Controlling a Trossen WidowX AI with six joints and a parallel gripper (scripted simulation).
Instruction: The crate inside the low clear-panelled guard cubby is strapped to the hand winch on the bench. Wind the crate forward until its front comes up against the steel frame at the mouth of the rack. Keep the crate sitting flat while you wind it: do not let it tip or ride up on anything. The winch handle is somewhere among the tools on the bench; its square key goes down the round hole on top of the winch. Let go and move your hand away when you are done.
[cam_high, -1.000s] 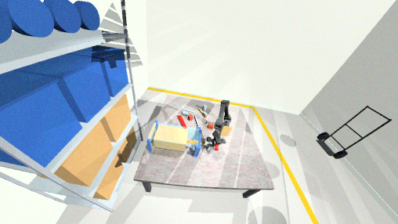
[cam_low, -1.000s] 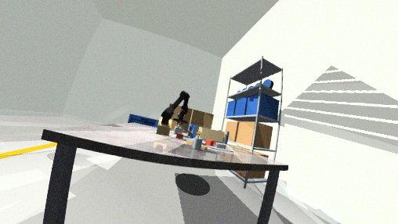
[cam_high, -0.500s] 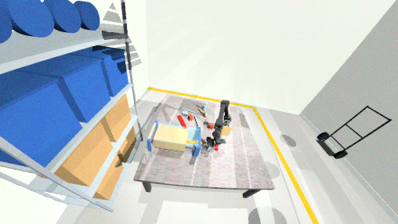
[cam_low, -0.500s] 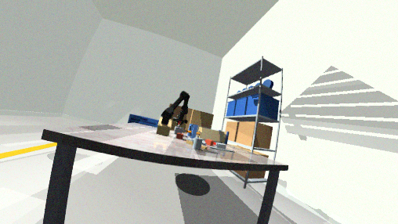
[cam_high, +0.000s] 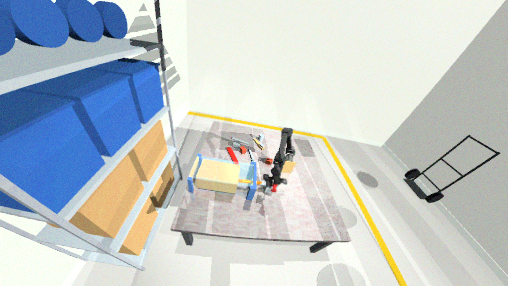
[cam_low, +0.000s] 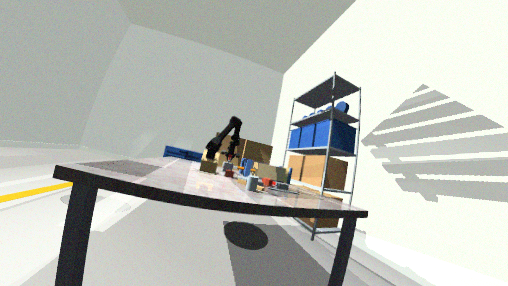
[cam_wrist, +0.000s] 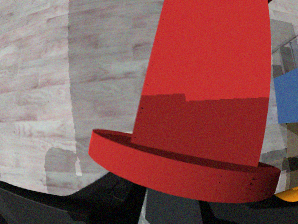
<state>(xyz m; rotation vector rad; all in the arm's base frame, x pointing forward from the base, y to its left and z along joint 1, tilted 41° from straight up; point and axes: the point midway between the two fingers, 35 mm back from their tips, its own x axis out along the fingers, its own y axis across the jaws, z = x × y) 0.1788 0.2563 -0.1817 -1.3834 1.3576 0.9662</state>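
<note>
The tan crate (cam_high: 216, 178) (cam_low: 271, 171) sits flat in the low guard cubby with blue posts (cam_high: 252, 186) (cam_low: 246, 166). A gap shows between its front and the frame at the mouth. An orange strap (cam_high: 244, 181) runs from it toward the small grey winch (cam_high: 268, 190), at the gripper. My gripper (cam_high: 274, 184) (cam_wrist: 167, 206) is shut on the winch handle, whose red grip (cam_wrist: 205, 65) and round flange fill much of the wrist view. The key end is hidden, so I cannot tell whether it is in the winch's hole.
A red tool (cam_high: 232, 155), a yellow-handled tool (cam_high: 258, 144) and other tools lie on the bench (cam_high: 300, 220) behind the cubby. A red-orange item (cam_high: 269, 161) lies near the arm. A tan block (cam_high: 289, 167) stands beside the arm. A grey cylinder (cam_low: 251, 183) stands near the bench edge.
</note>
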